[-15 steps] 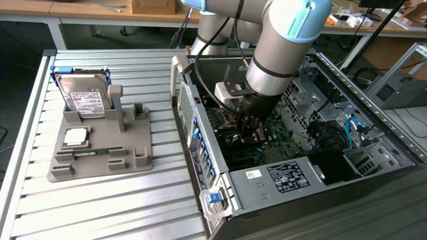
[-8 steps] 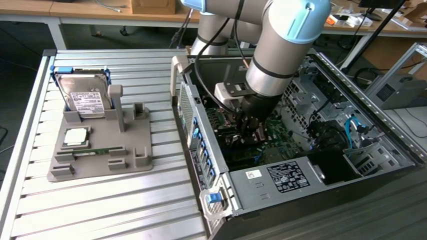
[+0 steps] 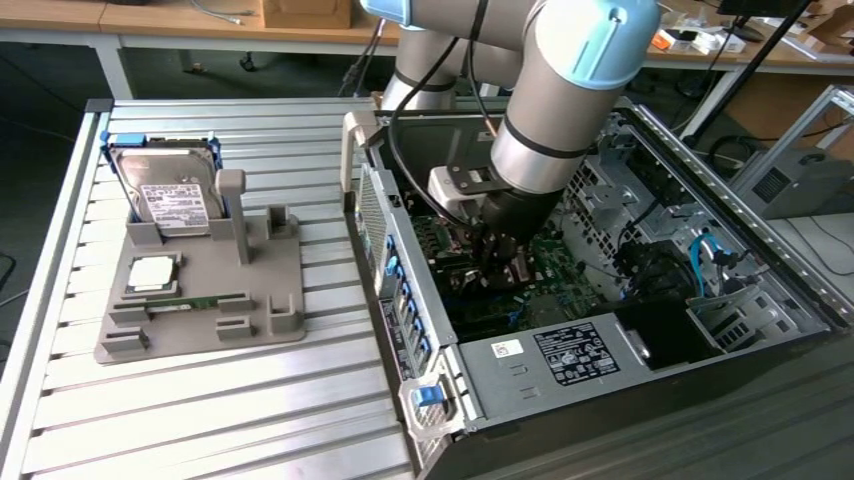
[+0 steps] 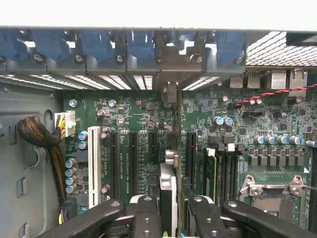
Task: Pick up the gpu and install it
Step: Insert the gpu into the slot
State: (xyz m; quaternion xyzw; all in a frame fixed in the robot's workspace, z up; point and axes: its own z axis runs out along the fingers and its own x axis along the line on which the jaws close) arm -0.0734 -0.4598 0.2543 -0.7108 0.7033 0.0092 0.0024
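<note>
Standing edge-on, gpu [image 4: 171, 191] clamped within gripper [image 4: 172, 210].

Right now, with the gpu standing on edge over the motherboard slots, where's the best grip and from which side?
Grip the long edge facing away from the board, coming straight down toward the board. The gpu stands edge-on and thin with broad flat faces, so one finger goes on each face. The gripper appears to hold it that way, over the expansion slots.
</note>
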